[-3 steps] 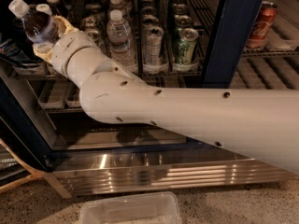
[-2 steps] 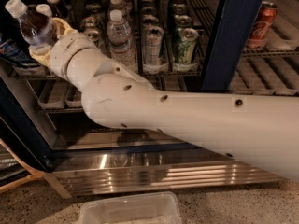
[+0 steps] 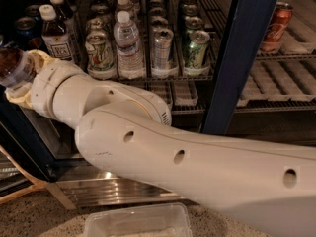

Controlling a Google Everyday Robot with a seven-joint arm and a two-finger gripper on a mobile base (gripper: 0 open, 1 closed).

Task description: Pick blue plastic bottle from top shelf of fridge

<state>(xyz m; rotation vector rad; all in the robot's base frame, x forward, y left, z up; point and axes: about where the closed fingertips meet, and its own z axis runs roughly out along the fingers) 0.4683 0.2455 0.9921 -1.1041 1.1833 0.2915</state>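
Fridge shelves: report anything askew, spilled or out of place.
Only the slim plastic bottle of dark brown liquid: it lies tilted in the pincer at the left edge, off the grey wire top shelf. No spill shows.

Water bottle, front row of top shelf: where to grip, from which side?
Probably the upper body of the water bottle, from the open front. It stands upright with cans close on both sides and bottles behind, and its shoulder rises above the can tops. The gripper, at far left, is shut on the blue plastic bottle.
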